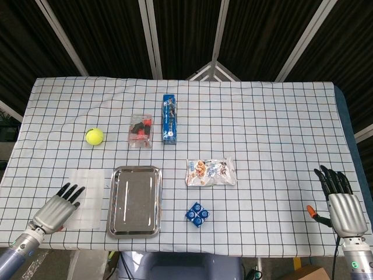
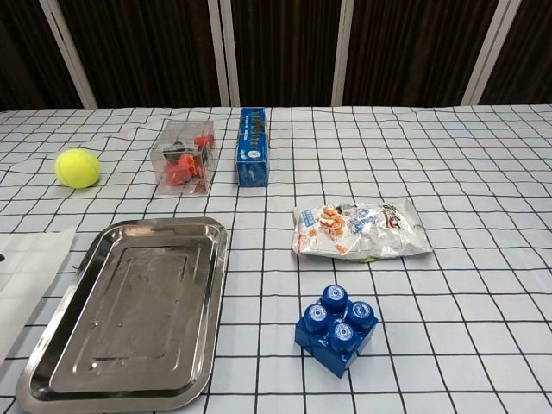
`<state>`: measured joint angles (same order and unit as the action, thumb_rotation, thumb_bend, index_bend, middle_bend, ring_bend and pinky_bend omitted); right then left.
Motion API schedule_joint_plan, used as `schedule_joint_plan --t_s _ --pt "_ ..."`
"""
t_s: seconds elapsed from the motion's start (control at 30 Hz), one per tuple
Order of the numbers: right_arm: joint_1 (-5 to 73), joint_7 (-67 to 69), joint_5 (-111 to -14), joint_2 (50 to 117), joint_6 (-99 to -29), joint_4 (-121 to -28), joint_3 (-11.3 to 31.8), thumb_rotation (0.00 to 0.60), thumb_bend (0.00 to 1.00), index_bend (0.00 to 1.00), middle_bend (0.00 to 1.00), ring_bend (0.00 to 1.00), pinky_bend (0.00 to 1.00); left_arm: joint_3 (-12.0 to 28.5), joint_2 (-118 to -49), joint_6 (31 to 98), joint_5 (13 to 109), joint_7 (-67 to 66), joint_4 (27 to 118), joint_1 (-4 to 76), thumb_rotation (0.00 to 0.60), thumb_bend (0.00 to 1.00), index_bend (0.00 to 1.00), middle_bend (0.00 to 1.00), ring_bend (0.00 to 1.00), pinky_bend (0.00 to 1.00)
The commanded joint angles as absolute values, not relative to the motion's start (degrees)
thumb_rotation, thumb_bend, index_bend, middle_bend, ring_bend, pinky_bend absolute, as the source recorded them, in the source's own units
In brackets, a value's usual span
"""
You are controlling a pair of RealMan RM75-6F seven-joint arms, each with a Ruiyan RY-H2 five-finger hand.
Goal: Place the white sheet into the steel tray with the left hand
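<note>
Status: task barely started, nothing has been picked up yet.

Left robot hand (image 1: 58, 207) sits at the near-left corner of the bench (image 1: 280, 128), fingers spread and extended, holding nothing. Its fingertips (image 1: 73, 189) overlap the near-left edge of the white sheet (image 1: 88, 197) in the head view; can't tell whether they touch it or hover just above. The chest view shows only a dark sliver at the left frame edge, so no help there.

White sheet lies flat on the bench, directly ahead of and slightly to the right of the left robot hand. Steel tray (image 1: 135, 200) is just beyond the sheet's right edge, so right of the left robot hand, empty, long axis running away from the robot. Sheet and tray look nearly touching but not overlapping.

Right robot hand (image 1: 341, 207) is parked at the far right edge of the bench, fingers straight and apart, holding nothing, well away from everything.

Remaining, as I judge it: get a grip on the sheet (thin and flat, so likely an edge pinch or a slide), lift or drag it right, release over the tray. Risk: sheet slips or folds.
</note>
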<state>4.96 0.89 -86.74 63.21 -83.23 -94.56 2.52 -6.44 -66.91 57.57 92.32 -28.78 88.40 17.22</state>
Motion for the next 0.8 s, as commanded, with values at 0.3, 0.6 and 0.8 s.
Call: schedule_joint_plan --t_s 0.3,0.6,0.8 --pt "4.93 1.32 -86.79 63.03 -83.25 -94.64 2.53 0.6 0.31 0.0 0.0 0.0 0.0 -7.37 -69.25 57.72 92.92 -27.92 87.92 17.73 0.6 0.44 0.53 0.0 0.0 0.0" --pt "4.91 1.43 -86.86 63.01 -83.25 -94.68 2.52 0.6 0.31 0.0 0.0 0.0 0.0 -7.83 -68.73 59.33 93.42 -26.1 88.09 17.67 0.6 0.51 0.57 0.01 0.0 0.0" --pt "4.96 1.44 -86.89 63.03 -83.18 -94.61 2.52 0.6 0.31 0.0 0.0 0.0 0.0 -5.04 -66.02 65.55 95.42 -24.12 91.54 18.13 0.6 0.51 0.57 0.02 0.0 0.0"
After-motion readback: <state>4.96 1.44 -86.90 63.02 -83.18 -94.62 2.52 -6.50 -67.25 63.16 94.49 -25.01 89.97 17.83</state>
